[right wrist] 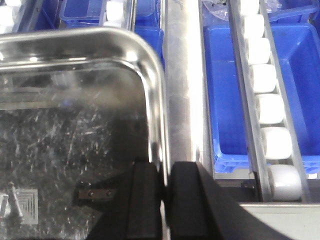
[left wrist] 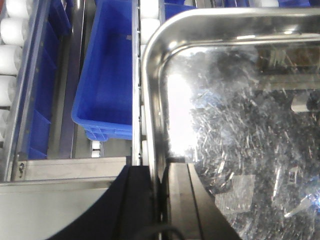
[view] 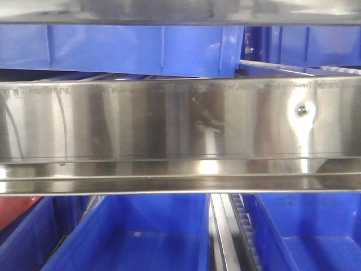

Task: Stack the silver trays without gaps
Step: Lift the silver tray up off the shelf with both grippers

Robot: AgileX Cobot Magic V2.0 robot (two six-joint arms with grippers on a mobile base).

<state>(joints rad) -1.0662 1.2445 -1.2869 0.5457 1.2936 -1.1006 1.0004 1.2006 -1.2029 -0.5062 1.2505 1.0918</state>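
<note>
Clamped on the left rim of the silver tray [left wrist: 225, 125], the left fingers [left wrist: 182, 200] stand one outside the rim and one inside the pan, with the thin steel edge pinched between them. The right fingers [right wrist: 145, 200] do the same on the right rim of the silver tray [right wrist: 75, 100], the inner one on the scratched floor side and the outer one beyond the out-turned edge.

Each wrist view shows a rounded far corner and a bright, scuffed pan bottom (mirror-like enough to reflect dark shapes). From these views I cannot tell whether it is a single pan or whether another sits under it, nor whether it rests on anything.

The tray lies nearer the cameras than the rack, hiding part of it. To its left, a blue bin [left wrist: 107, 75] sits in a lane, with white rollers [left wrist: 10, 55] farther left. To its right runs a steel strip [right wrist: 182, 75], then another blue bin [right wrist: 230, 100] crossed by a line of white rollers [right wrist: 267, 100].

The front view is filled by a brushed shelf rail [view: 169, 124] with a screw [view: 302, 110] near its right end. Blue bins [view: 152, 237] stand below it and more blue bins [view: 141, 51] above.
</note>
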